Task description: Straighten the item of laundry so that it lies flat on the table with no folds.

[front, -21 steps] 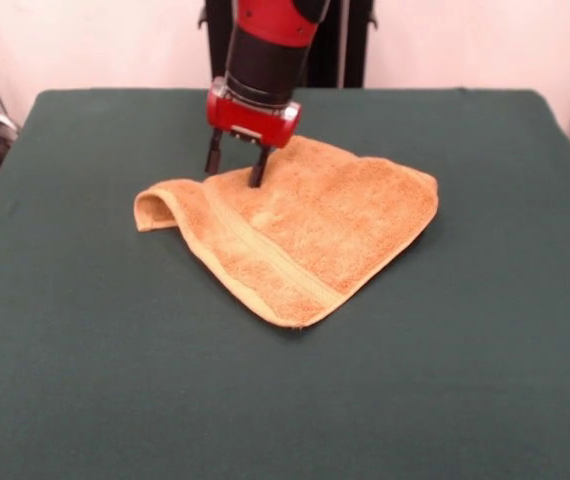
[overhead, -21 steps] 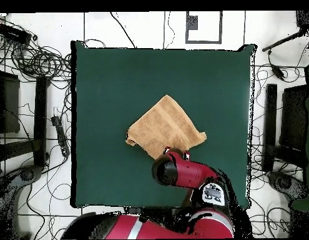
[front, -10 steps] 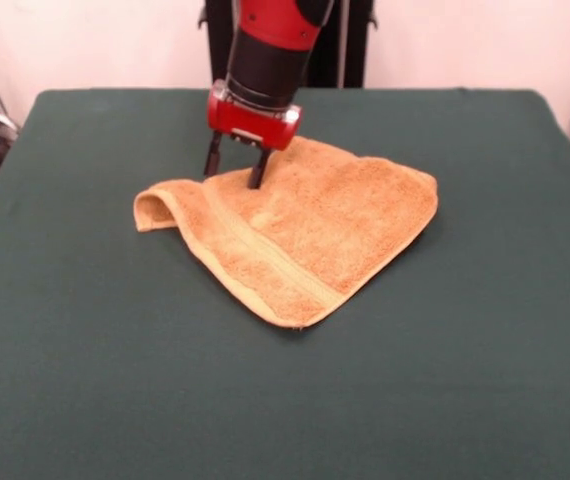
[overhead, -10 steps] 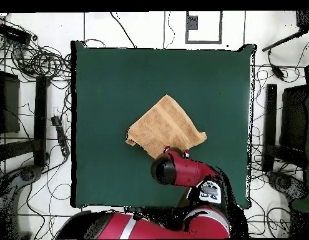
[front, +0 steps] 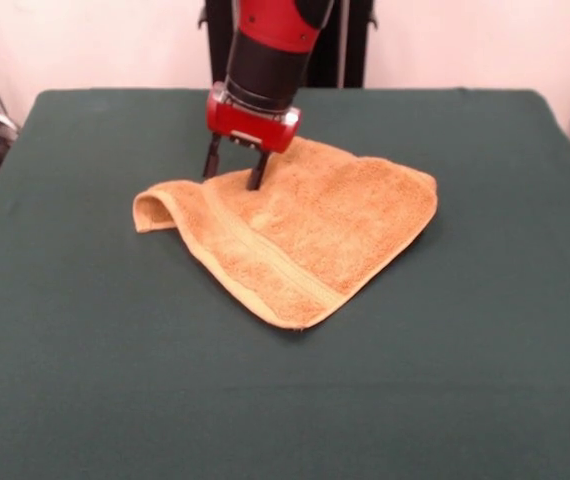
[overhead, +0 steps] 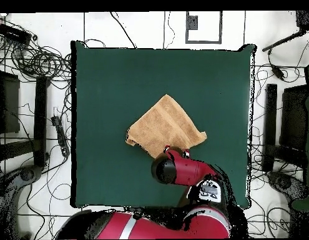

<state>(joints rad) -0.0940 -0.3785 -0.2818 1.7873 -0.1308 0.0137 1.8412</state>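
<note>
A: Where was the towel (front: 300,235)?

B: Near the middle of the green table (front: 445,380), turned cornerwise like a diamond. Not flat: the left corner in the front view was curled over into a rolled lip, and a woven band ran along the near-left edge.

A: And the gripper (front: 234,170)?

B: At the towel's far edge. Fingers spread apart, one tip on the cloth, the other just behind the edge. Nothing pinched. From overhead, the red arm (overhead: 181,172) covered that corner.
</note>
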